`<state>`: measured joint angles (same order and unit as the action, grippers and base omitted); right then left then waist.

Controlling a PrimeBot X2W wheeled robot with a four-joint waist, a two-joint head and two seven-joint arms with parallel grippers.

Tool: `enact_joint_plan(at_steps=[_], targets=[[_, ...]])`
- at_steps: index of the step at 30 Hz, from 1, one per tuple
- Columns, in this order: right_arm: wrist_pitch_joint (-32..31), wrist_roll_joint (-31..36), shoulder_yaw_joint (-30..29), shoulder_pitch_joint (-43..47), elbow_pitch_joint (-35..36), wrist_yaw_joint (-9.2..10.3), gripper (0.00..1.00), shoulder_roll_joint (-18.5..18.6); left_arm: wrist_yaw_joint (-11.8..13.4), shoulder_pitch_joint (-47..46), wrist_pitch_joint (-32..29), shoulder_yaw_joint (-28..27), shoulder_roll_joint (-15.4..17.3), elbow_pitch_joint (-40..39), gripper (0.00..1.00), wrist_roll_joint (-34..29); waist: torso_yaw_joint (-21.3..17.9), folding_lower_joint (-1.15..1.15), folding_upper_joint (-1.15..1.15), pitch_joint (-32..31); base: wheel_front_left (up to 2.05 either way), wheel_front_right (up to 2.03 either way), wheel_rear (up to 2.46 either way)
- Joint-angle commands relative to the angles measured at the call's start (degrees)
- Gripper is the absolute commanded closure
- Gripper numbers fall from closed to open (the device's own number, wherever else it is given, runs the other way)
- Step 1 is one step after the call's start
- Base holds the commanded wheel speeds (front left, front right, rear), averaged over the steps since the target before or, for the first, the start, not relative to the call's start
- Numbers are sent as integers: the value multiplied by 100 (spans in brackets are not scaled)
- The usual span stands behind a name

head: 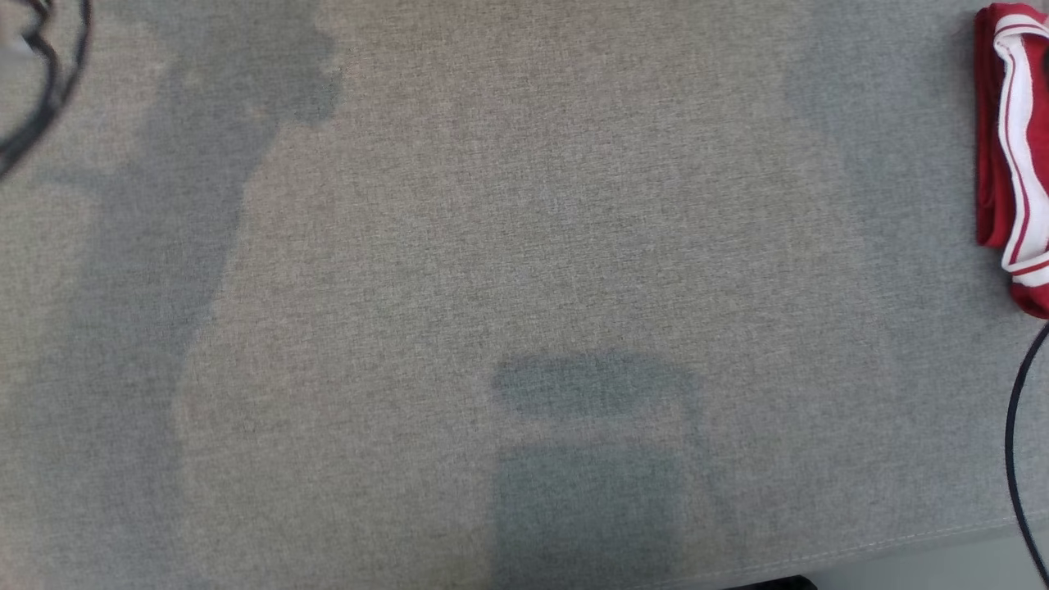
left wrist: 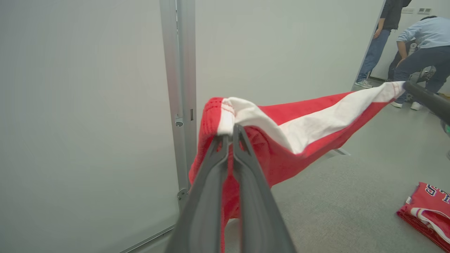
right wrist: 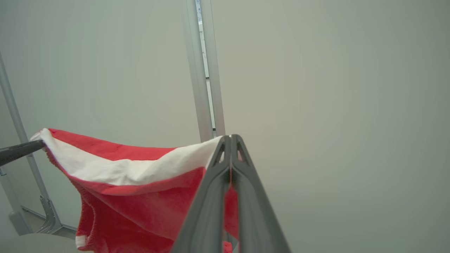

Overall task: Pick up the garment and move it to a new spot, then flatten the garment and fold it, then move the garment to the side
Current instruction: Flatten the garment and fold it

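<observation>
Left gripper (left wrist: 231, 135) is pinched right down, jaws closed on a bunched red corner of the garment (left wrist: 316, 119). Right gripper (right wrist: 231, 137) is the same deal, jaws squeezed together on the white band at the other end. So the garment is up in the air, stretched between the two. The white band runs along the top and the red cloth sags below it.

Counting things up:
- two grippers, both clamped on cloth
- one held garment
- one folded garment (left wrist: 425, 211), also red, lying on the grey surface (head: 524, 246) down and to the right of the left gripper, well apart from it
- two people (left wrist: 422, 38) way out past the right gripper's end of the cloth
- two dark cables (head: 1010, 442) at opposite edges of the head view

View differences: the left wrist view picks up the people, the folded garment with its lettering, and a metal post (left wrist: 181, 70) just behind the left gripper's tips. The right wrist view gives plain wall, a post, and the left gripper's dark finger on the far corner. The head view looks down on the grey surface with shadows across it and the folded garment at its right edge.
</observation>
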<state>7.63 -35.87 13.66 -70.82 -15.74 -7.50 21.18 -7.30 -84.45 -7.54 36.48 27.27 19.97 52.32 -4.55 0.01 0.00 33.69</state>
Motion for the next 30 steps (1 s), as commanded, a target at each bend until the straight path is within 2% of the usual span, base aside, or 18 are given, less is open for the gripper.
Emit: enact_joint_plan(at_steps=[1, 7, 8, 11, 14, 19, 24, 30], targets=[[95, -99, 99, 455, 118, 3, 100, 80, -21, 400, 116, 199, 114, -182, 100, 110, -71, -1, 0, -133, 0, 0, 0], [393, -368, 358, 2809, 721, 3, 100, 352, -18, 2433, 674, 1278, 1192, -1384, 100, 454, -91, -1, 0, -490, 0, 0, 0], [444, -355, 327, 3565, 840, 2, 100, 419, -19, 3100, 815, 1525, 1533, -1618, 100, 434, -68, -1, 0, -598, 0, 0, 0], [525, -312, 259, 4502, 914, 2, 100, 407, 62, 3961, 1010, 1825, 1781, -1873, 100, 440, -44, -1, 0, -760, 0, 0, 0], [606, -210, 163, 5241, 829, 2, 100, 344, 262, 4657, 1208, 2101, 1801, -2010, 100, 376, -9, -1, 0, -949, 0, 0, 0], [671, -27, 171, 6179, 680, 2, 100, 279, 565, 5667, 1680, 2421, 1571, -1880, 100, 480, 19, -1, 0, -1309, 0, 0, 0], [717, 126, 48, 7068, 602, 4, 100, 337, 894, 6614, 2113, 2450, 1287, -1761, 100, 721, 44, -1, 0, -1698, 0, 0, 0], [737, 170, -451, 8136, 759, 5, 100, 355, 1201, 7536, 2243, 2532, 983, -1909, 100, 690, 176, -1, 0, -1978, 0, 0, 0]])
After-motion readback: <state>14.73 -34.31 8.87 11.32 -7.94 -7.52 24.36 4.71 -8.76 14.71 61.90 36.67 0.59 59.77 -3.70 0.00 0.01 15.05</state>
